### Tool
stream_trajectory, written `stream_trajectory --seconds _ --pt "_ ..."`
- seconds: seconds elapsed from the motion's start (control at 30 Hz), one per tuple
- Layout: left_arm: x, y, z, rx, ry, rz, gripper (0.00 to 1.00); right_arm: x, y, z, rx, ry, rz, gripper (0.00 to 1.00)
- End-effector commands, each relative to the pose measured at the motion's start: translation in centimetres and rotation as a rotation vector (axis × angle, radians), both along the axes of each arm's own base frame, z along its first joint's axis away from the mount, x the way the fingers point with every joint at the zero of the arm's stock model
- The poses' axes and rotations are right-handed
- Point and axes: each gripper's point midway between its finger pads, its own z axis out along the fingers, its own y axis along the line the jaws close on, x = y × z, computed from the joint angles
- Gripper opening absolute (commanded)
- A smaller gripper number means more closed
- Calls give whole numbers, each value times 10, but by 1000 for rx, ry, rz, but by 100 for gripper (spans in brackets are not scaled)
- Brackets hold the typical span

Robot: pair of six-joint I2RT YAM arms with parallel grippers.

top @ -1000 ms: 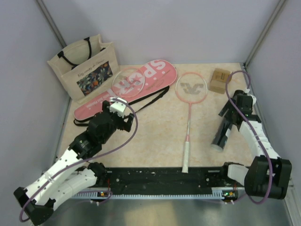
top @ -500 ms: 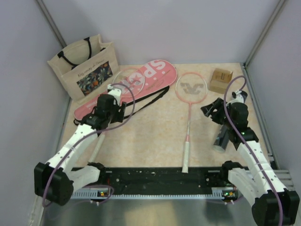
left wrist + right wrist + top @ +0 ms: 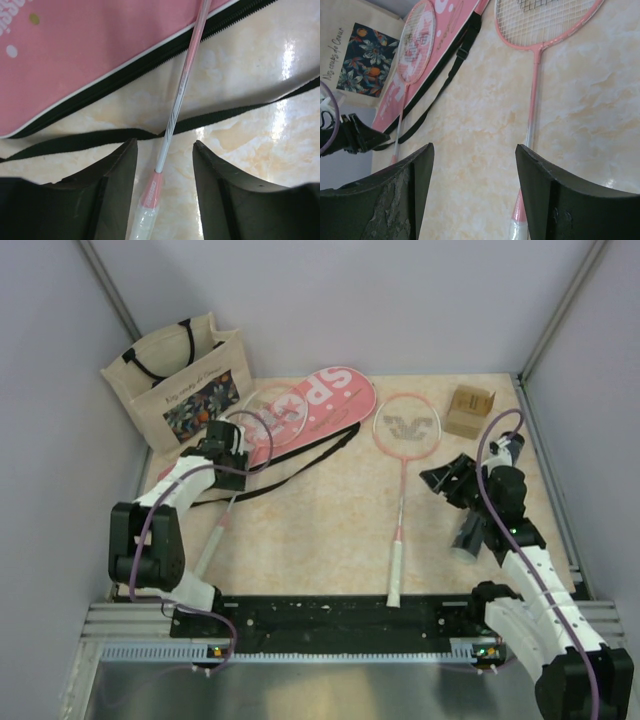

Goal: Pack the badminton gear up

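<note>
A pink-framed racket point(image 3: 272, 416) rests its head on the pink SPORT cover point(image 3: 320, 400), and its shaft point(image 3: 176, 107) runs toward me across the black strap point(image 3: 75, 142). My left gripper point(image 3: 222, 447) point(image 3: 164, 145) is open and straddles that shaft just above its pink cone point(image 3: 151, 192), with a gap on both sides. A second racket point(image 3: 404, 428) point(image 3: 536, 95) lies mid-table. My right gripper point(image 3: 446, 480) point(image 3: 474, 150) is open and empty, hovering just right of that racket's shaft. The dark tube point(image 3: 468, 536) lies under the right arm, partly hidden.
A beige floral tote bag point(image 3: 180, 380) point(image 3: 355, 55) stands at the back left. A small brown cardboard box point(image 3: 469, 410) sits at the back right. Walls close in the table on the left, back and right.
My left arm swung out and away to the racket shaft by the cover, and its jaws have narrowed around it. My right gripper moved left, off the tube.
</note>
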Motion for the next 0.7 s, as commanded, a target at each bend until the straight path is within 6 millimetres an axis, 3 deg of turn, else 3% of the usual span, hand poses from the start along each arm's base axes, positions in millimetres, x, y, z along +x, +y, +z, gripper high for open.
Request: stream_trajectory --seconds 0.0,0.1,0.67 --pt "7 -3 -6 -16 71 -4 50 1 8 19 31 -78 36 66" --pt "5 -2 -12 -18 76 -2 45 2 8 23 20 -90 38 66" --pt "-8 1 -44 -33 173 4 41 4 6 12 -33 -53 55 67"
